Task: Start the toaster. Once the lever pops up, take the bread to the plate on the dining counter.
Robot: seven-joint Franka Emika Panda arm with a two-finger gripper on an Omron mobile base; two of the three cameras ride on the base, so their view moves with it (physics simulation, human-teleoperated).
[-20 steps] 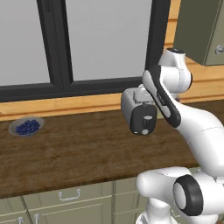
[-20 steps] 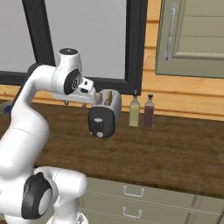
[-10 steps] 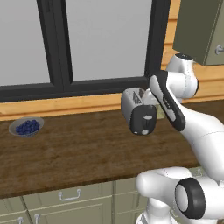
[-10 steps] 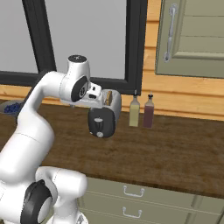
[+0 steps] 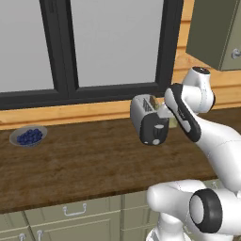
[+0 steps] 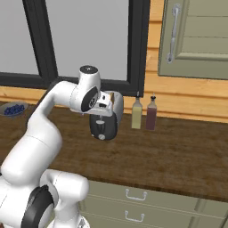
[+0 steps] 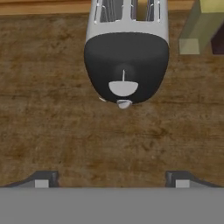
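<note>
Silver-white, the boxy toaster (image 7: 127, 48) with its dark end panel sat at twelve o'clock on the wood-grain surface (image 7: 52, 122) before the released claw (image 7: 112, 178), which next needed, I judged, to press the lever.

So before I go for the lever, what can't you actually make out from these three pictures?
- Bread: the slots of the boxy silver-white toaster run off the hand view's top edge; their contents can't be told.
- Two bottles: the arm hides them in the left base view; the hand view crops them.
</note>
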